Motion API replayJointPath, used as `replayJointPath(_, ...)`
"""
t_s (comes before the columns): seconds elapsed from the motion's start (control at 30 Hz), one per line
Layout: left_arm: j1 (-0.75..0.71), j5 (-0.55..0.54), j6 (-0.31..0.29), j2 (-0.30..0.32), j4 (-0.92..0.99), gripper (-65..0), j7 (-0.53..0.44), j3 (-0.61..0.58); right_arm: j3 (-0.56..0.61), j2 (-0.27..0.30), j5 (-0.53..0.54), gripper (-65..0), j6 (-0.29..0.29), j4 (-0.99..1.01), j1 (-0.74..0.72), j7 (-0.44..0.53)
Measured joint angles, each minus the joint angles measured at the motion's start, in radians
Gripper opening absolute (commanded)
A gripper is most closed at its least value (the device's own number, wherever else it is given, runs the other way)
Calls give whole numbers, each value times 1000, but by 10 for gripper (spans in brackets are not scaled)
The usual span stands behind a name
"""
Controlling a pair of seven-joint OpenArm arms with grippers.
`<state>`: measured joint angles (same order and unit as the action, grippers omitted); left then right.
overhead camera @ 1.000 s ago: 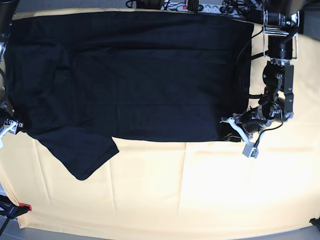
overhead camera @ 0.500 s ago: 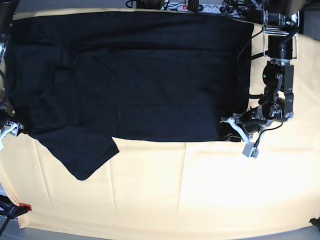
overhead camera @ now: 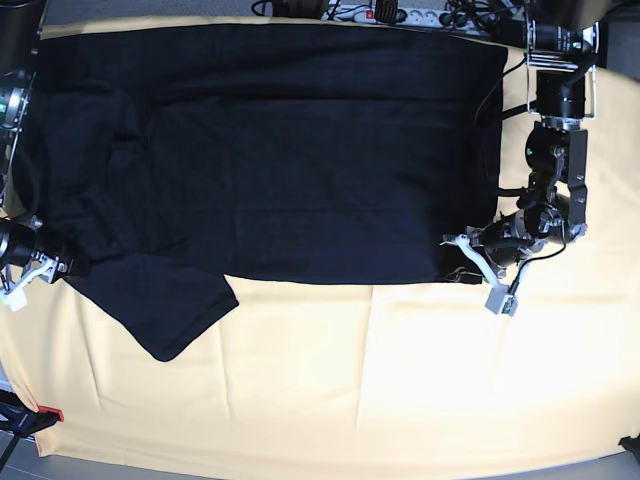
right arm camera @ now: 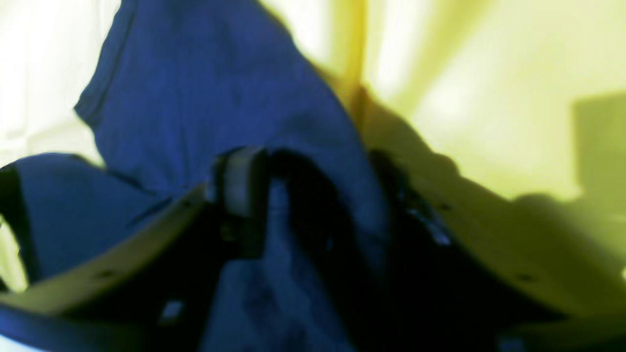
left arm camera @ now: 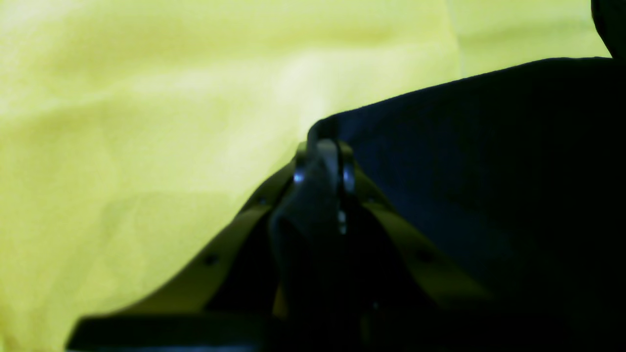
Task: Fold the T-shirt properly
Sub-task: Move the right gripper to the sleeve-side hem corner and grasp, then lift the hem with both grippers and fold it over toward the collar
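Fabric of the T-shirt (overhead camera: 290, 150) covers most of the upper half of the surface (overhead camera: 400, 380), spread flat as a dark rectangle in the base view, with one sleeve (overhead camera: 165, 305) sticking out at an angle toward the near edge on that view's left. A yellow cloth lies over the surface beneath it.

At the shirt's lower corner on the base view's right sits the left hand (overhead camera: 462, 252), its fingers pressed together. The left wrist view shows the two tips meeting right at the dark hem corner (left arm camera: 325, 129), closed on the T-shirt there.

At the opposite side, on the base view's left edge, the right hand (overhead camera: 40, 268) is at the shirt's border beside the sleeve. In the right wrist view, blurred, its fingers (right arm camera: 242, 183) stand apart with shirt fabric (right arm camera: 205, 102) lying between and over them; whether they are pinching the cloth cannot be told.

Cables and a power strip (overhead camera: 395, 14) lie along the far edge.
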<state>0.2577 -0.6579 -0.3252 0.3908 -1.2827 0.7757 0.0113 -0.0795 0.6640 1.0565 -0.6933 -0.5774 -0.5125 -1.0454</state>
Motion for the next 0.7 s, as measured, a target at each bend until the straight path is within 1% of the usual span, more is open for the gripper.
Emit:
replayJointPath(0.07,0,0,-1,0,0,-650,0,0,1,3,20,-535,1,2,0,-29)
replayJointPath(0.1,1,2,-20,0,0,-650,-1,0,3,6,18,-573,1,3,-2,-38)
replayJointPath(0.13,1,5,-27,0,0,-650,-1,0,4,11,18,-583,1,3,-4,-45)
replayJointPath(0.2,6,8,-50,0,0,-650,4,0,4,22,14,-582,1,6,-18,-60)
replayJointPath(0.43,61,8,-51,0,2,-650,13,-4,5,68,16,-582,-2,7,-106,-66)
replayJointPath(0.53,92,7,-54,3,2,-650,10,-4,5,79,16,-583,-3,8,-137,-65)
replayJointPath(0.57,101,8,-62,6,2,-650,10,-5,5,79,18,-583,-3,8,-140,-57)
replayJointPath(0.6,112,12,-82,7,2,-650,10,-5,5,78,18,-585,-3,8,-141,-38)
replayJointPath(0.63,121,16,-89,11,2,-650,11,-5,5,76,18,-602,-3,8,-138,-27)
replayJointPath(0.7,137,40,-98,11,2,-650,6,-5,5,67,-19,-650,-3,8,-133,-6)
